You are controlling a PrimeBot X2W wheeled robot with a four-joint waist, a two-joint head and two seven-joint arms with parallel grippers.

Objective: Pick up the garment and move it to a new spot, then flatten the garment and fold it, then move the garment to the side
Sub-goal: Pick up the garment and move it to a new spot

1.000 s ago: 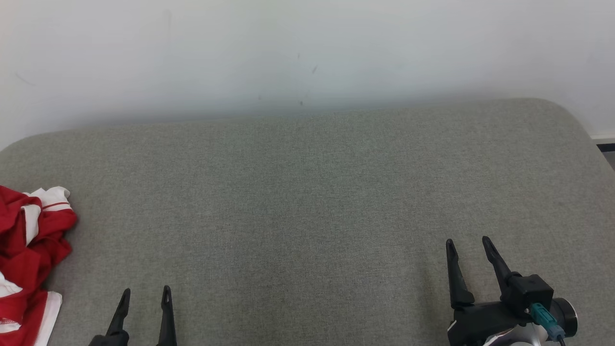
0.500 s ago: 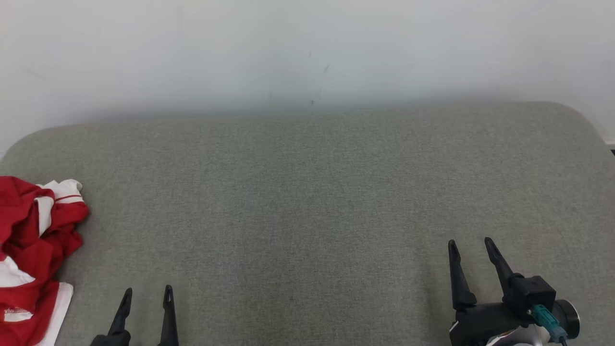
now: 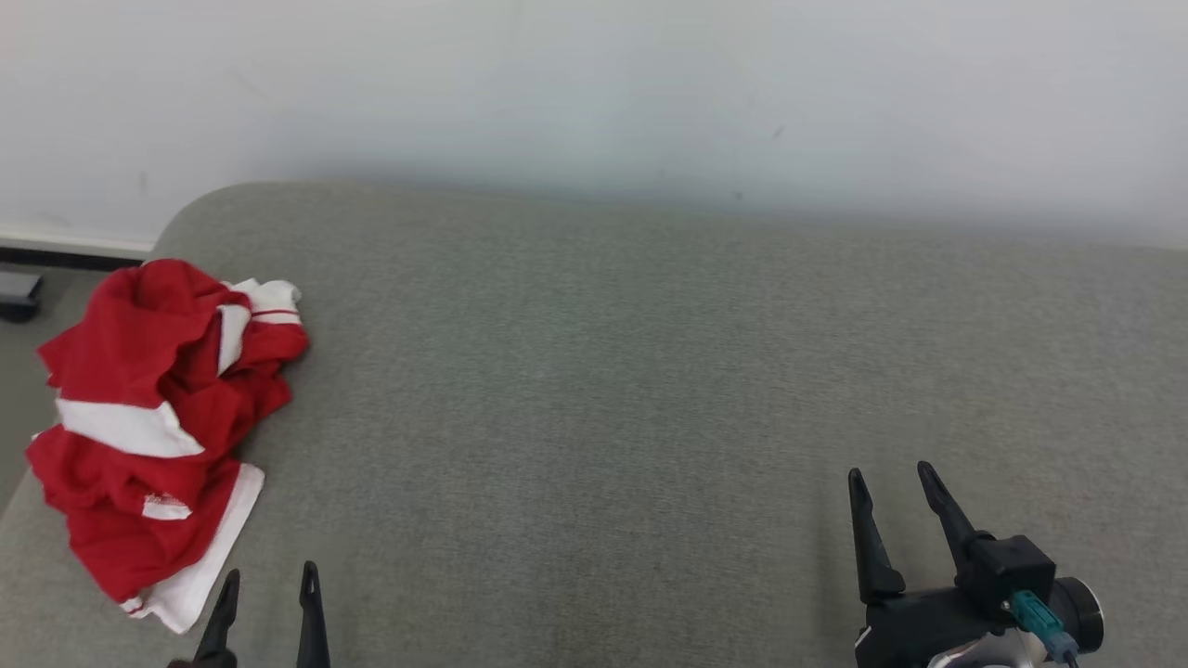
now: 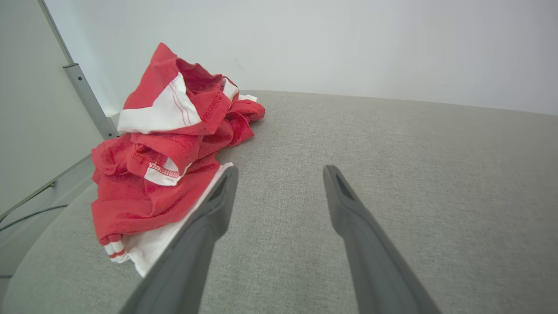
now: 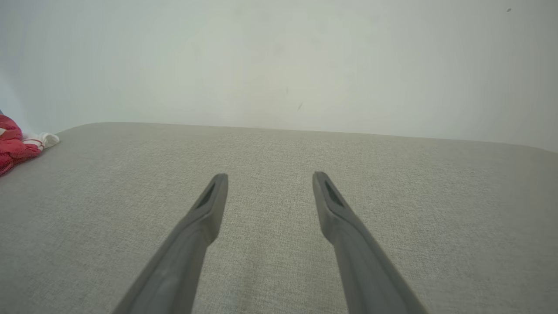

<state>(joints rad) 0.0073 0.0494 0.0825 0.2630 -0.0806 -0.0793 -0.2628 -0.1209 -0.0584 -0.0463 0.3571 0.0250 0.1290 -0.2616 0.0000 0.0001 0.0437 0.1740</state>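
The garment (image 3: pixel 158 417) is a crumpled red and white heap at the left end of the grey fabric surface (image 3: pixel 603 390). In the left wrist view the garment (image 4: pixel 170 139) lies just ahead and to the left of my left gripper (image 4: pixel 279 172), whose left finger sits beside its white hem. My left gripper (image 3: pixel 267 575) stands open and empty at the bottom left, just right of the heap. My right gripper (image 3: pixel 888 475) is open and empty at the lower right, far from the cloth. A sliver of the garment (image 5: pixel 17 144) shows at the right wrist view's left edge.
A white wall (image 3: pixel 594 83) runs behind the surface. The surface's rounded left end (image 3: pixel 176 213) drops to a floor strip with a dark object (image 3: pixel 17 292). A metal post (image 4: pixel 89 100) and a cable (image 4: pixel 26 216) stand left of the surface.
The camera has turned left, so the whole garment and the surface's left end have come into view. Both grippers stay open near the same places in the picture.
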